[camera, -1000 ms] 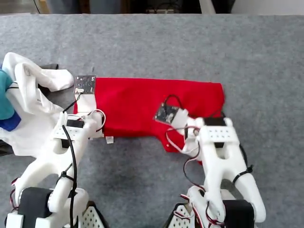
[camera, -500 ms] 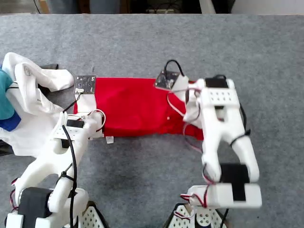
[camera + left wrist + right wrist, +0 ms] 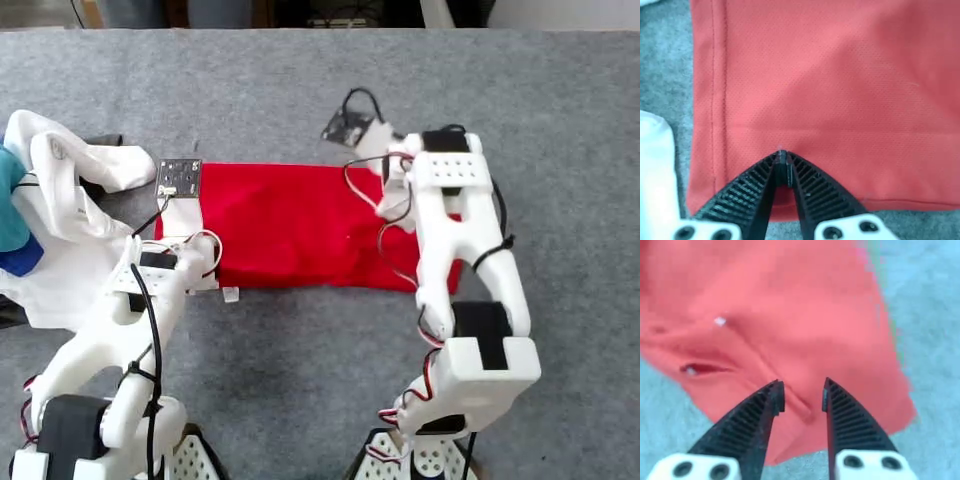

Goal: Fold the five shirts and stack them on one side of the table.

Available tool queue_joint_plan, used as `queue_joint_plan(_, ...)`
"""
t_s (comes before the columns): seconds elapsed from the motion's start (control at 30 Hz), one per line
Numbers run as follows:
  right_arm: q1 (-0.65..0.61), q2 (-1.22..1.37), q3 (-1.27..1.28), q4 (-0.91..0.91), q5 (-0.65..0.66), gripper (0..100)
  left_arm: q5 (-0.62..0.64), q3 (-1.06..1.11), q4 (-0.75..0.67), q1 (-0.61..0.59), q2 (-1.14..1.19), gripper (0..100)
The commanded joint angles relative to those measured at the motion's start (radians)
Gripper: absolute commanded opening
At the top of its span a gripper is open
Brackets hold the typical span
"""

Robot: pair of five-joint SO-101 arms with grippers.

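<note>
Lying flat across the grey bench, the red shirt is being touched at one end while the other arm is hanging over it.

The left gripper is pressing its jaws tight together on the red shirt beside the hemmed end nearest the heap of clothes. It seems to be resting on flat cloth, with no fold pinched between the tips. The right gripper is hovering over the shirt's opposite end, jaws slightly parted and gripping nothing. A crumpled white shirt is lying near the left gripper, at the bench's left edge.
</note>
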Motion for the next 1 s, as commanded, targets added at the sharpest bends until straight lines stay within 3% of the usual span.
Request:
queue_joint_plan(0.0, 0.064, -0.012, -0.108, 0.072, -0.060, 13.2, 0.006, -0.010, -0.012, -0.008, -0.006, 3)
queue_joint_plan(0.13, 0.137, -0.048, -0.151, 0.210, -0.071, 0.9, 0.006, -0.008, -0.012, -0.008, -0.006, 3)
queue_joint_plan(0.27, 0.215, -0.053, -0.148, 0.239, -0.173, 10.1, 0.006, -0.008, -0.012, -0.008, -0.006, 3)
queue_joint_plan(0.4, 0.264, -0.031, -0.127, 0.227, -0.436, 24.0, 0.006, -0.008, -0.012, -0.025, -0.009, 3)
queue_joint_plan(0.6, 0.218, 0.102, -0.134, 0.098, -0.591, 36.1, 0.009, -0.013, -0.012, -0.044, -0.008, 3)
queue_joint_plan(0.8, 0.213, 0.297, -0.139, -0.041, -0.687, 32.3, 0.009, -0.015, -0.012, -0.042, -0.006, 3)
queue_joint_plan(0.97, 0.215, 0.358, -0.139, -0.058, -0.683, 13.9, 0.011, -0.016, -0.012, -0.042, -0.005, 3)
